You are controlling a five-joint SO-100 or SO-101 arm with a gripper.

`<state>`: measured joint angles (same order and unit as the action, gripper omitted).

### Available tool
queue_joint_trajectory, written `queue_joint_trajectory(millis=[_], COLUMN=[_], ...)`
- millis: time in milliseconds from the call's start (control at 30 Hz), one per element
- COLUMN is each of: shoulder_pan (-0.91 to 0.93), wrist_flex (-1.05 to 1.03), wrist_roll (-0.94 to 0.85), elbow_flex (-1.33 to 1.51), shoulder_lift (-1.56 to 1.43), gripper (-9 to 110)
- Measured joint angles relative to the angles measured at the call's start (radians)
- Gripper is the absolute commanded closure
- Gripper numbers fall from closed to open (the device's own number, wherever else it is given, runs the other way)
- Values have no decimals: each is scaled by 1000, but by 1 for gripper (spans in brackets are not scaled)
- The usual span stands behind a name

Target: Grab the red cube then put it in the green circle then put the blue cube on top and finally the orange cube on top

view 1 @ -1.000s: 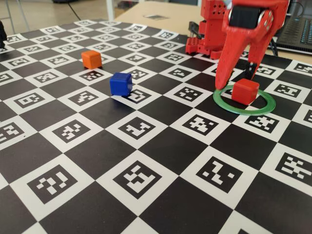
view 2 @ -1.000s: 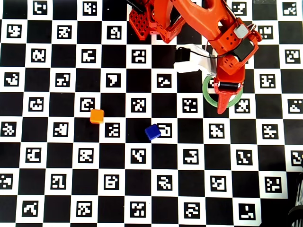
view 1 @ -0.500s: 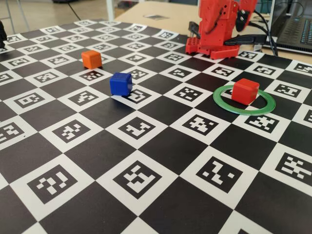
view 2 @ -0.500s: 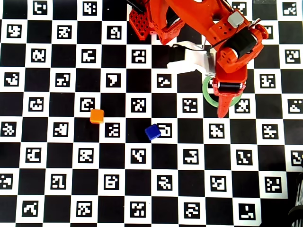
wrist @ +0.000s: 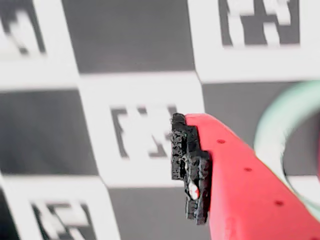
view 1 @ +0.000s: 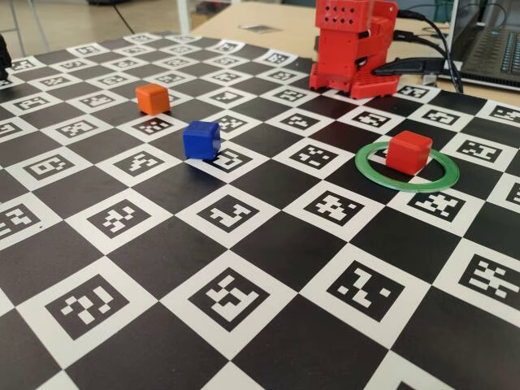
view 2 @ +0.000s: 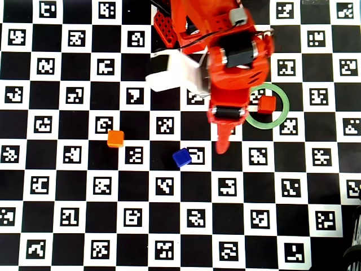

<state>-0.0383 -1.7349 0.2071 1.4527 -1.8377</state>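
Overhead view end effector [view 2: 223, 148] near blue cube [view 2: 181, 157], fixed view lacks it

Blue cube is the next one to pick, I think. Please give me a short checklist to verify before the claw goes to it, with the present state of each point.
1. Red cube sits inside the green circle: ok.
2. Red cube top is free: ok.
3. Blue cube stands alone, nothing touching: ok.
4. Orange cube is apart from the blue cube: ok.
5. Claw holds nothing: ok.
6. Claw open enough for the cube: cannot tell.
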Motion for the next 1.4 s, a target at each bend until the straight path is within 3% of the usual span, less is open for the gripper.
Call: queue_joint_trajectory(millis=[500, 1400], shoulder_pan=[129, 152], wrist_flex=[31, 491], wrist_roll=[-327, -394], elbow_flex=[28, 262], shoulder_lift=[87, 411], gripper=[63, 55])
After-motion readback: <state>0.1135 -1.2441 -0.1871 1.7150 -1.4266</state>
